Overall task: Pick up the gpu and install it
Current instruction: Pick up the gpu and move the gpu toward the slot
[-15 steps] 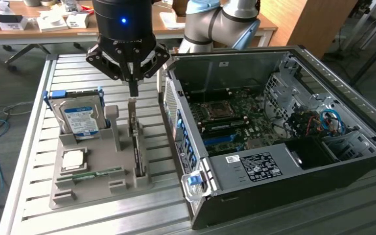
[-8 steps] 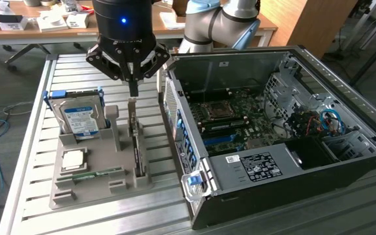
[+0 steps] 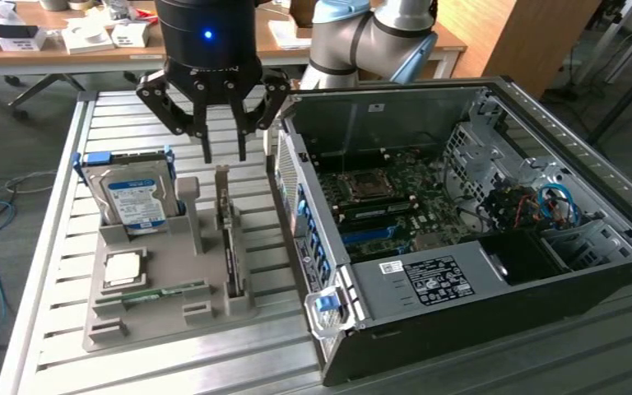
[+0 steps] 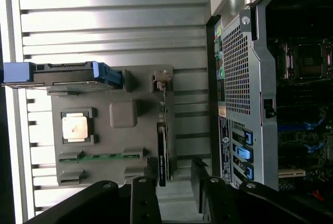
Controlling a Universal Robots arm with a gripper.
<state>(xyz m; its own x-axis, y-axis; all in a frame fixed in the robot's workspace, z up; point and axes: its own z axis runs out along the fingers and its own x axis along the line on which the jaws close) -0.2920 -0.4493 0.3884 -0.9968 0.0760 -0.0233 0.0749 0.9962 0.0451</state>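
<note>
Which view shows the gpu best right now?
The exterior view: the gpu stands on edge in the grey holder, its side and bracket visible, near the open gripper. The wrist view gives its thin top edge, seen from above.

My arm point(image 3: 351, 39) is pale grey with rounded joint housings, one closed by a light blue cap point(image 3: 413, 64). The gripper point(image 3: 223, 150) I drive is a glossy black cylinder with a small blue light point(image 3: 207, 35) glowing on its side. Its jaws are black linked segments with round pivot pins at the knuckles.
</note>
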